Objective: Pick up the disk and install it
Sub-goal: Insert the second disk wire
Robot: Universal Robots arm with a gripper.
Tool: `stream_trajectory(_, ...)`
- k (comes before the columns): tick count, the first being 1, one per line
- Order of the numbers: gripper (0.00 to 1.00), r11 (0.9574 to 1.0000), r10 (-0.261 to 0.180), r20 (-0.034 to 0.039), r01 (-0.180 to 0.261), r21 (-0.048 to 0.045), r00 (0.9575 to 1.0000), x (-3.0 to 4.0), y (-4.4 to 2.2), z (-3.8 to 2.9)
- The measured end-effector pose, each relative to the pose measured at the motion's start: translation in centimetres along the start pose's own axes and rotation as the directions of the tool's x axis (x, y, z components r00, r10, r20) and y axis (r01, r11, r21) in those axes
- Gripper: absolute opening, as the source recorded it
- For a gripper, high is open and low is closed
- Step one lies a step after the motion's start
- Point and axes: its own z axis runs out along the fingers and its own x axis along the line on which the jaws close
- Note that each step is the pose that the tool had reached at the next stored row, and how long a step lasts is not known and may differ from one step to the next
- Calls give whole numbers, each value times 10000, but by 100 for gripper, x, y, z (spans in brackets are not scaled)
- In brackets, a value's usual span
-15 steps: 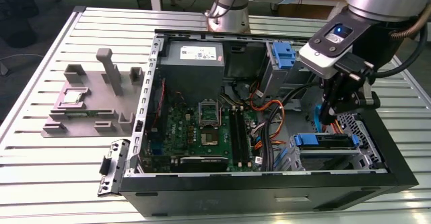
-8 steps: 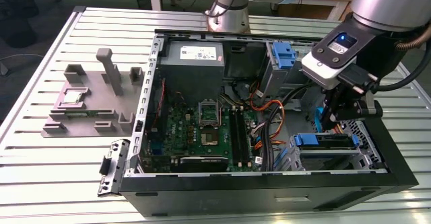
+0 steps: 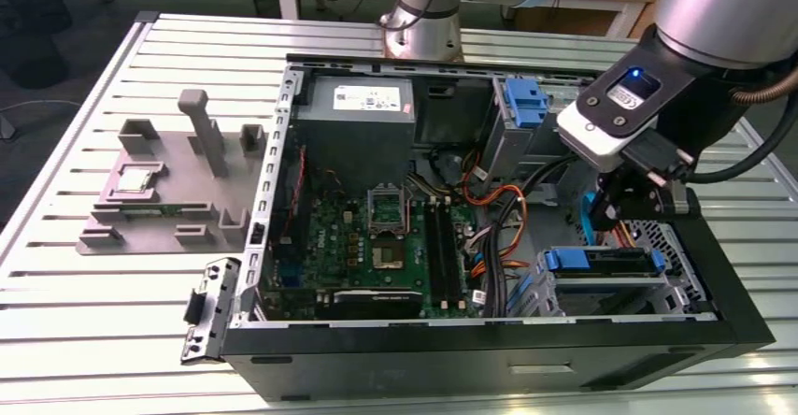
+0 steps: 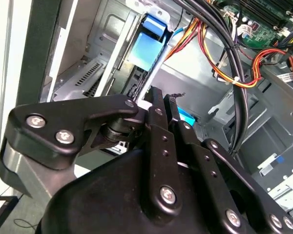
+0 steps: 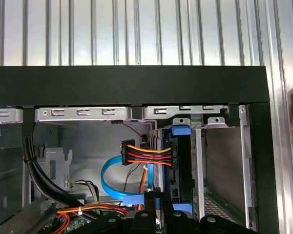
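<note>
The disk (image 3: 604,262) is sitting inside the open computer case (image 3: 499,350), in the drive cage (image 3: 623,293) at the near corner on the exterior view's right, its blue carrier rail showing along its top edge. In the first wrist view the disk (image 5: 178,165) is standing on edge in a metal bay, with a blue tab at its top and a bundle of red, orange and yellow power wires (image 5: 146,155) plugged in just beside it.

The gripper (image 3: 623,211) is hanging just above and behind the disk in the exterior view. In the second wrist view the gripper (image 4: 161,97) is showing its two black fingers (image 4: 156,105) pressed close together; they may be pinching the thin edge of the blue carrier, but the contact is hidden.

A blue flat cable (image 5: 112,187) is looping near the bay floor. Farther left in the exterior view, the green motherboard (image 3: 374,247) is lying flat in the case, with the grey power supply (image 3: 355,111) at the far side. A grey fixture block (image 3: 175,186) is resting on the slatted metal table (image 3: 75,340), well apart to the left of the case.
</note>
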Motion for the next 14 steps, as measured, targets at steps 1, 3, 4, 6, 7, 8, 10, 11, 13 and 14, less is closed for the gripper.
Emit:
stream_trajectory(1,16,10000,4,0,-4,1,10000,-3,1,0)
stream_trajectory(3,16,10000,31,-14,-31,3,10000,-17,3,2)
stream_trajectory(4,16,10000,49,-35,-49,5,10000,-26,4,3)
stream_trajectory(6,16,10000,80,-67,-80,3,9999,-47,5,5)
stream_trajectory(7,16,10000,89,-82,-89,0,9999,-61,6,7)
stream_trajectory(8,16,10000,93,-97,-93,-2,9999,-78,7,10)
stream_trajectory(10,16,9999,100,-125,-100,-14,9999,-117,9,15)
stream_trajectory(11,16,9999,101,-135,-101,-23,9999,-138,10,16)
stream_trajectory(13,16,9999,103,-146,-103,-35,9998,-169,11,20)
stream_trajectory(14,16,9999,103,-147,-103,-40,9998,-180,12,21)
